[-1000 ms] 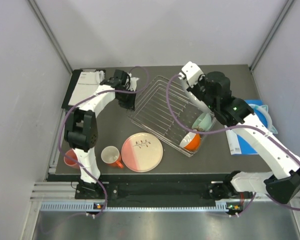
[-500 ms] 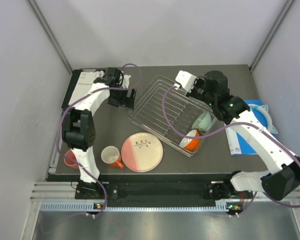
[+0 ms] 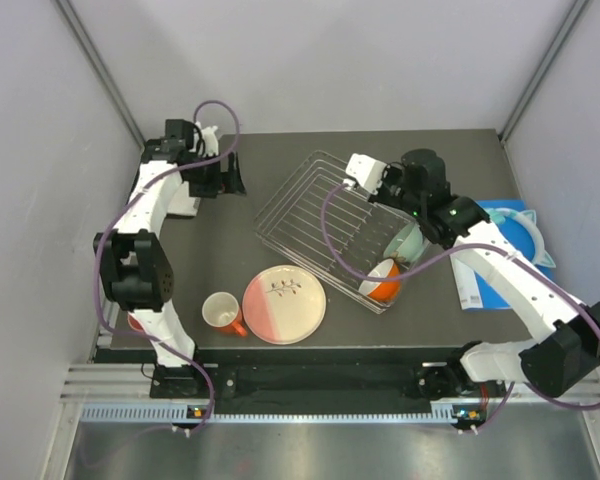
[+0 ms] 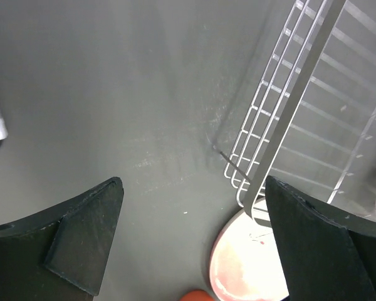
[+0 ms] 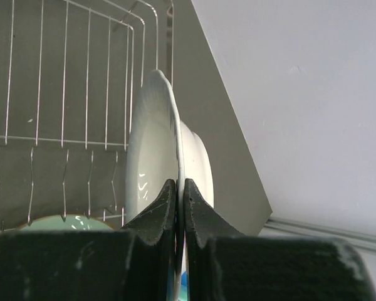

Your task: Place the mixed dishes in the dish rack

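right tool [image 5: 180,188] pinched shut on the thin rim of a white plate [image 5: 151,157], carried on edge in the air over the far end of the dish rack [image 5: 62,75]. left tool [image 4: 194,188] spread wide, holding nothing, moving above bare desk [image 4: 113,94] just beside the rack's corner.

likely trouble from here:
- slipping or swinging in the pinch: only a narrow bite on a smooth glazed lip, with most of the plate's weight hanging away from it.
- landing on top of a wire instead of between two, if lowered off line with the grid; then skating sideways or tipping flat on release.
- knocking the mint green bowl [image 3: 408,240] or the orange mug [image 3: 383,282] already crowded at the rack's right end, if set down too close.
- shoving the light wire rack across the desk with a hard push down.
- snagging the purple cable [image 3: 332,235] that loops over the rack.

looks glossy and plain white, fairly deep, with a broad rim and a rounded well bulging to one side; seen nearly edge-on, upright. cannot tell whether clear of the wires underneath.

waiting on the desk near the front: pink-and-cream plate [image 3: 284,303], another mug [image 3: 221,312], salmon cup [image 3: 138,320] half hidden by the left arm.
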`<state>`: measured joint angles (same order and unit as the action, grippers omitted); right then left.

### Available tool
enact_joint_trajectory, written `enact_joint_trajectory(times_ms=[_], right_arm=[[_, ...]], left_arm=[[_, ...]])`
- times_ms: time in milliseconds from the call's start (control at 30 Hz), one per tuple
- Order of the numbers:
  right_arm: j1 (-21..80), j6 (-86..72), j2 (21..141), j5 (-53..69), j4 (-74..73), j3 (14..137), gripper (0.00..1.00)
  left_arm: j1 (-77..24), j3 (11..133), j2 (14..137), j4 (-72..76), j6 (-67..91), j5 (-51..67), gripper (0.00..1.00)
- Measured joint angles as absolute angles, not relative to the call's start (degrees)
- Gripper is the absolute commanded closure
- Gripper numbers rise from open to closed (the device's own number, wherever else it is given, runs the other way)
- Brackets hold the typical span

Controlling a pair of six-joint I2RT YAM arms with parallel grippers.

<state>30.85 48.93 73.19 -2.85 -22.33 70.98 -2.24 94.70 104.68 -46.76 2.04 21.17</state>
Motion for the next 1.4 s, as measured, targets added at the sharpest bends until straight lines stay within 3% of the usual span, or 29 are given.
enact_joint_trajectory(times_ms=[300, 1033, 1133, 1233, 1400], right_arm=[[30.48, 50.04, 76.79, -2.87, -20.51, 70.00, 1.00], [27.42, 46.02, 80.86, -2.44, -11.53, 67.88, 0.96], [27.66, 47.27, 80.93, -3.29, -10.81, 66.63, 0.86], [28.64, 49.93, 80.93, -5.21, -9.34, 64.55, 0.84], [29.28, 50.92, 80.90, -7.73, -10.22, 64.16, 0.71]], left_arm=[[3.81, 96.73, 103.77, -46.76, 4.84, 28.23, 0.01], [6.17, 96.73, 99.72, -46.74, 5.23, 33.19, 0.01], [6.31, 96.73, 99.35, -46.68, 4.97, 33.21, 0.01], [6.33, 96.36, 99.35, -46.48, 4.95, 33.19, 0.01], [6.35, 95.37, 99.35, -46.28, 4.99, 33.19, 0.01]])
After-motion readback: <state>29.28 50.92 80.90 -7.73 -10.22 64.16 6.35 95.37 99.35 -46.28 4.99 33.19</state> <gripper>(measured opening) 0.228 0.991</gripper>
